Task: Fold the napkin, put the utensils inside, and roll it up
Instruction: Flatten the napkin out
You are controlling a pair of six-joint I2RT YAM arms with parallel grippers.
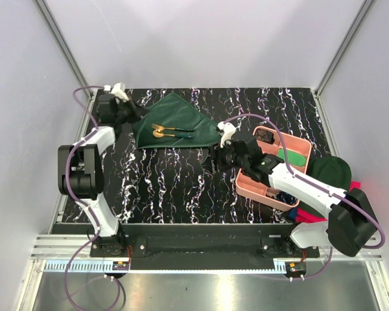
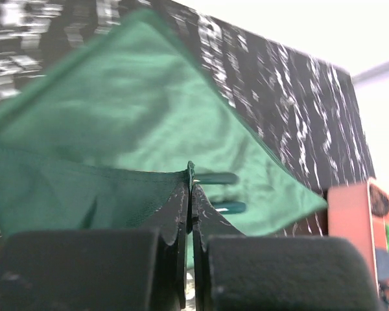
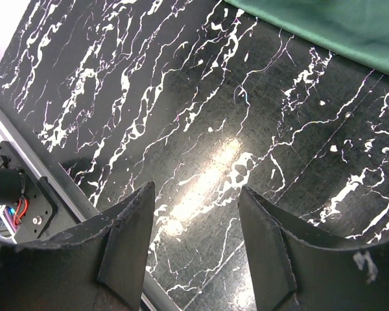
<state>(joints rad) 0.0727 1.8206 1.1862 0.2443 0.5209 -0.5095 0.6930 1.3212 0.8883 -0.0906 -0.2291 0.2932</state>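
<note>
Napkin: The large dark forest-green cloth napkin [image 1: 181, 116] lies folded into a triangle at the far left-centre of the black, white-veined marble-pattern table [image 1: 175, 188]. Its long edge faces the arms.

Utensils: A few slender utensils with gold-coloured heads and dark green handles [image 1: 172, 132] rest on the napkin, lying roughly along its long edge. The left wrist view shows two handle ends on the cloth just beyond the fingertips.

Left gripper: The left gripper [image 2: 190, 184] sits at the napkin's left corner. Its fingers are pressed together, pinching the cloth's edge, and a ridge of fabric lifts off the table toward the pinch point.

Right gripper: The right gripper [image 3: 196, 189] hangs above bare tabletop, between the napkin's right corner and the tray. Its fingers are spread with nothing between them. A strip of green cloth shows at the upper right of its wrist view.

Tray: A salmon-pink rectangular plastic tray [image 1: 246, 189] stands right of centre, under the right arm. It holds a bright green swatch [image 1: 293, 156] and small items too small to identify.

Edge of table: A bright pink-red cloth [image 1: 309, 214] lies at the right side, near the tray.
</note>
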